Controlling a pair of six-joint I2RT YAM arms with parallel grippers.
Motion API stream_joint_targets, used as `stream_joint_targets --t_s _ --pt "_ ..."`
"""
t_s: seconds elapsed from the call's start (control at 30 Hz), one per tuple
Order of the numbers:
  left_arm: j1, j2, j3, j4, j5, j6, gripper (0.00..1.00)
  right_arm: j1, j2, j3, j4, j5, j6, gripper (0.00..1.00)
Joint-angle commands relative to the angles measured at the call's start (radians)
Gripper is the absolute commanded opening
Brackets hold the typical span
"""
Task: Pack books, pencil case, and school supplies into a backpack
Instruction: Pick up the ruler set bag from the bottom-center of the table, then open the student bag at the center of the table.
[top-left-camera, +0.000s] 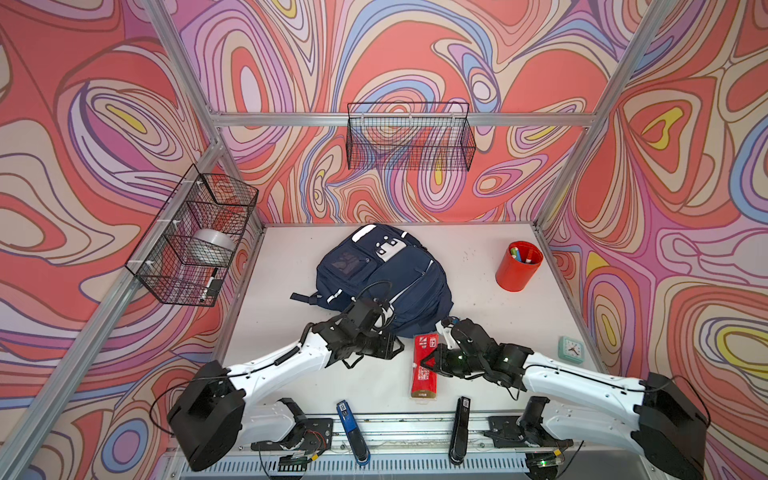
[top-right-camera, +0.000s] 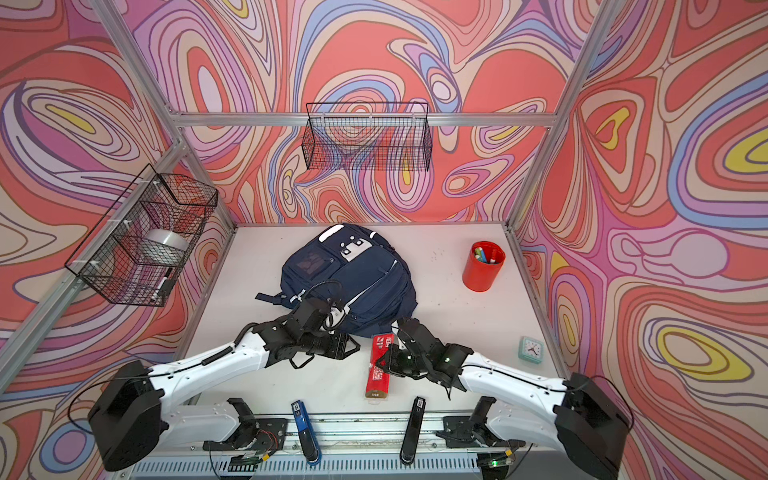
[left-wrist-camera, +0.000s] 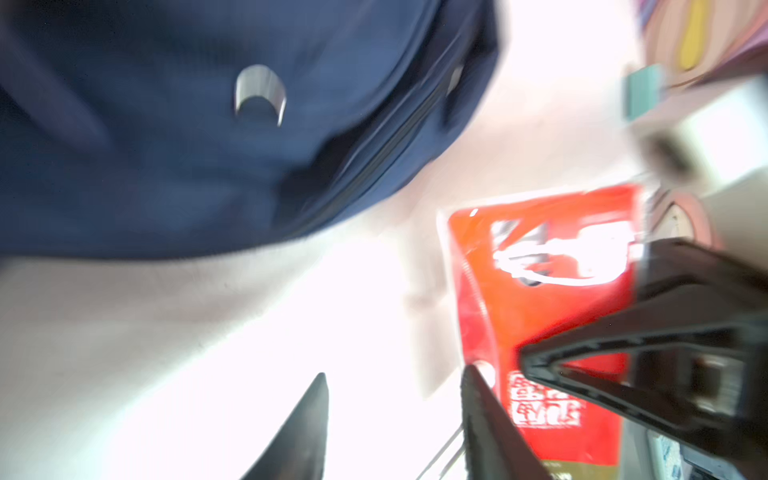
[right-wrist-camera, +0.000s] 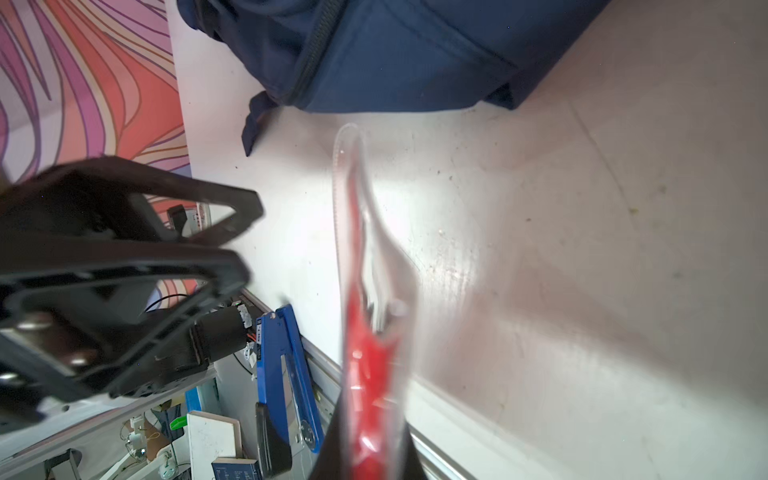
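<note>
Mia: Red packet (right-wrist-camera: 365, 357) fills the right wrist view edge-on, pinched between the closed jaws of the right gripper (top-left-camera: 431, 362). How will it handle?

Tom: Light, thin and floppy, I'd judge. Its clear film margin bows away from the grip. The wrap is glossy, so it is likely slippery. A hold on the long edge at mid-length keeps it balanced. Biting onto the red body should slip less than biting the clear seam.

Mia: Which way does it run?

Tom: Its long axis runs 12 to 6 on the table (top-left-camera: 291, 266). The gold end is at 6, toward the near rail. The white-printed end is at 12, right at the hem of the navy backpack (top-left-camera: 386, 274); I cannot tell whether they touch. The gripper comes in from 3 o'clock.

Mia: And the other arm?

Tom: Left gripper (left-wrist-camera: 395, 372) hovers just beside the packet at 9 o'clock, jaws parted about halfway, holding nothing.

Mia: Farther out?

Tom: Blue stapler (top-left-camera: 352, 432) at 7 and black stapler (top-left-camera: 459, 428) at 5, both at the near rail. A teal clock (top-left-camera: 570, 349) sits at 3 and a red cup of markers (top-left-camera: 517, 266) at 2.
</note>
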Motion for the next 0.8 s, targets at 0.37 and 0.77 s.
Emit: stream_joint_targets --t_s 0.37,0.77 --pt "0.008 0.413 0.598 -0.244 -0.371 0.497 0.85 -0.439 0.038 0.270 -0.353 -0.014 -0.348 0.00" --pt "-0.005 0.661 0.797 -0.290 -0.485 0.503 0.88 -0.722 0.145 0.331 -0.288 -0.158 -0.409 0.00"
